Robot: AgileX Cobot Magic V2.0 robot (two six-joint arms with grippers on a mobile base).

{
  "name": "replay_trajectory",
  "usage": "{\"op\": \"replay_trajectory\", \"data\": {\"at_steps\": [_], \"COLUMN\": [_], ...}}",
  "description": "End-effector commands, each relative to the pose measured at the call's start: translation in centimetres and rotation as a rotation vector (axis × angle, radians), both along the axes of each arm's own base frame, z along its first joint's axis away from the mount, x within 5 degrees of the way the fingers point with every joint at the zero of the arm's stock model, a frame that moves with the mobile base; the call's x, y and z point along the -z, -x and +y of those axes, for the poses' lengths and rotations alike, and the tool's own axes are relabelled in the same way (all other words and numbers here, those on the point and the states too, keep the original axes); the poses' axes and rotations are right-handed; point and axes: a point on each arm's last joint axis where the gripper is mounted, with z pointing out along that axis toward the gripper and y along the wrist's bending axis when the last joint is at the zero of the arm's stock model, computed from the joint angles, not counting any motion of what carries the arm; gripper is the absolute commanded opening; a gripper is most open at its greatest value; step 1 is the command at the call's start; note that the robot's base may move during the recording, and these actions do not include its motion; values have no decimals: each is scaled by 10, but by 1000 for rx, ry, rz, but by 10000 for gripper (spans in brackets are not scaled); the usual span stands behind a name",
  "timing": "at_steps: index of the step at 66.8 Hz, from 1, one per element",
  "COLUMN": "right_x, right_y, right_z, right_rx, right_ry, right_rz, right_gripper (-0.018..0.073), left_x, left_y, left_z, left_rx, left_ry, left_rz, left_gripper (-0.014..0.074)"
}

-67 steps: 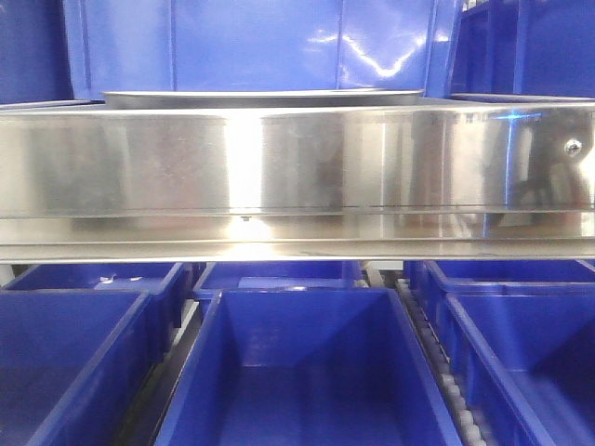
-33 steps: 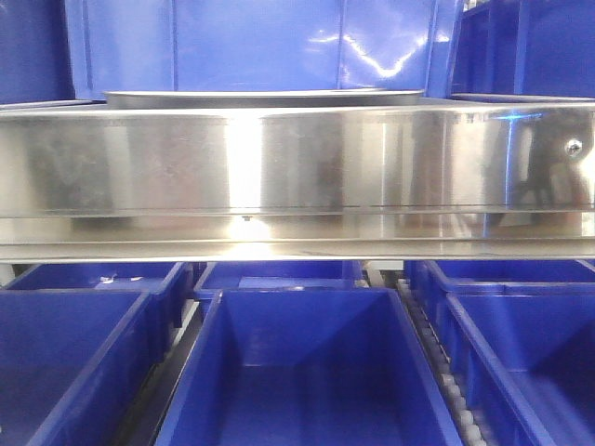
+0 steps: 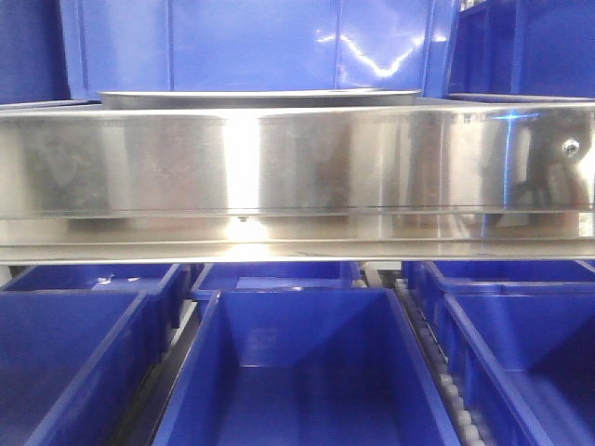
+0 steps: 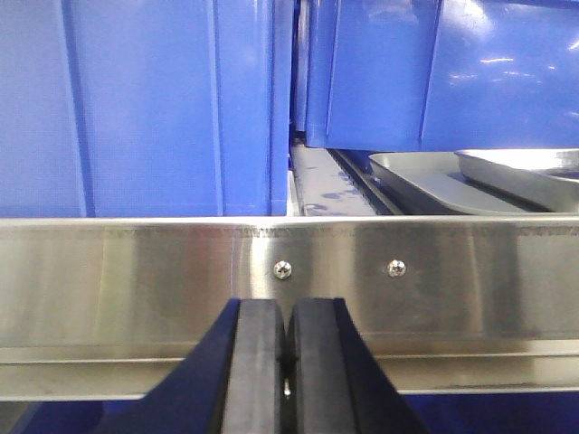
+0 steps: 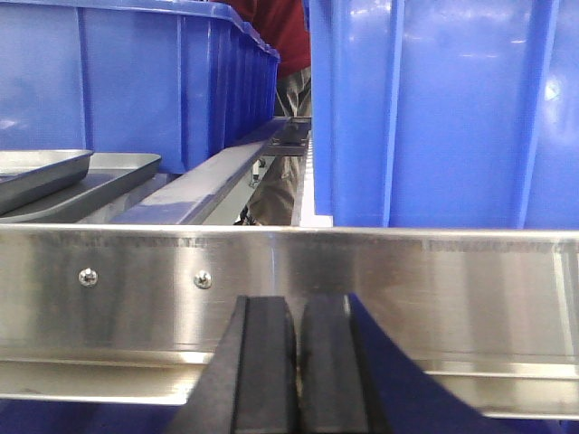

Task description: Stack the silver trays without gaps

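Note:
The silver trays lie on the shelf behind the steel rail. In the front view only a thin tray rim [image 3: 260, 95] shows above the rail. The left wrist view shows two trays at the right, a lower one [image 4: 425, 176] and an upper one [image 4: 520, 172] resting tilted on it. The right wrist view shows the same pair at the far left, the upper tray [image 5: 36, 172] over the lower one [image 5: 99, 181]. My left gripper [image 4: 287, 312] is shut and empty in front of the rail. My right gripper [image 5: 297, 312] is shut and empty in front of the rail.
A long brushed-steel shelf rail [image 3: 297, 167] with screws runs across all views. Tall blue bins [image 4: 172, 108] stand behind it on the shelf [image 5: 425, 108]. Open blue bins [image 3: 307, 372] sit on the level below. A person in red [image 5: 280, 36] stands behind the shelf.
The front view has shifted very slightly to the left. Nothing else has visibly moved.

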Motion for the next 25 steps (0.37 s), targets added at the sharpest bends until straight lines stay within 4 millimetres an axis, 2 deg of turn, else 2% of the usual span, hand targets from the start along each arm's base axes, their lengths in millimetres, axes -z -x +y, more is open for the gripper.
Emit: {"op": "replay_trajectory", "data": {"at_steps": [1, 25], "right_x": [-2, -2], "right_y": [0, 0], "right_z": [0, 0], "right_rx": [7, 7], "right_ry": [3, 3], "right_rz": [-21, -21], "right_gripper": [-16, -16], "left_x": [-3, -3], "left_y": [0, 0], "left_z": [0, 0], "left_rx": [-1, -1], "left_ry": [1, 1], "left_rz": [-32, -32], "left_gripper": [-15, -15]}}
